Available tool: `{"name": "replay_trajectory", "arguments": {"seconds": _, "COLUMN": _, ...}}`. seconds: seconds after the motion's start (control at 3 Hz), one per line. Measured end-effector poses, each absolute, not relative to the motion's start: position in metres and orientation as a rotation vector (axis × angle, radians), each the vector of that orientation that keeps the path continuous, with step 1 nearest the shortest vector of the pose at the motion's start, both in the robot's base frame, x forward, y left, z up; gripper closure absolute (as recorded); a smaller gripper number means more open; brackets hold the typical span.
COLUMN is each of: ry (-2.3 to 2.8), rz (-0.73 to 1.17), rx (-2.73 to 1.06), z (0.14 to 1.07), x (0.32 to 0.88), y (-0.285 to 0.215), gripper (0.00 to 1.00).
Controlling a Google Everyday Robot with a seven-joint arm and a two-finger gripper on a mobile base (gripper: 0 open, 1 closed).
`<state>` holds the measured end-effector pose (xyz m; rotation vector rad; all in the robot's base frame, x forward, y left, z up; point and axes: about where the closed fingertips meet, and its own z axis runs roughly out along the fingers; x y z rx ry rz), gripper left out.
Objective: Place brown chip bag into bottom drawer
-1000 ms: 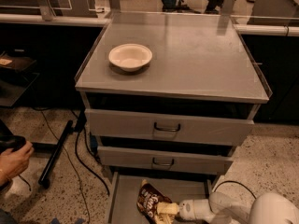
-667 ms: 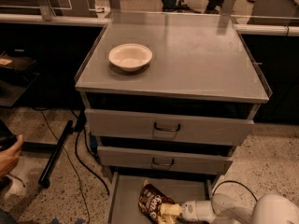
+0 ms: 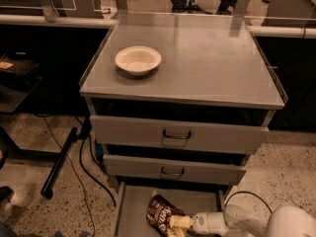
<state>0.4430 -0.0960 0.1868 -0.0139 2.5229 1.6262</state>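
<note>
The brown chip bag (image 3: 160, 215) lies in the open bottom drawer (image 3: 133, 206). My gripper (image 3: 180, 223) reaches in from the lower right on a white arm and is at the bag's lower right side, touching it. The bag rests over the drawer floor near the middle. The two upper drawers are shut.
An off-white bowl (image 3: 138, 59) sits on the cabinet top (image 3: 212, 63) at the left. A black cable and a black pole (image 3: 59, 164) lie on the floor left of the cabinet. My white arm body (image 3: 276, 223) fills the lower right corner.
The person's hand at the left edge has pulled out of view. The bag and my gripper have hardly moved.
</note>
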Motion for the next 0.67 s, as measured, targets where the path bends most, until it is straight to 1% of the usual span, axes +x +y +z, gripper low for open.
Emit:
{"name": "replay_trajectory", "arguments": {"seconds": 0.33, "ry": 2.523, "rz": 1.626, "rx": -0.014, "z": 0.1867, "x": 0.443, "y": -0.096, "gripper": 0.19}}
{"name": "replay_trajectory", "arguments": {"seconds": 0.67, "ry": 2.523, "rz": 1.626, "rx": -0.014, "z": 0.1867, "x": 0.4429, "y": -0.0959, "gripper": 0.0}}
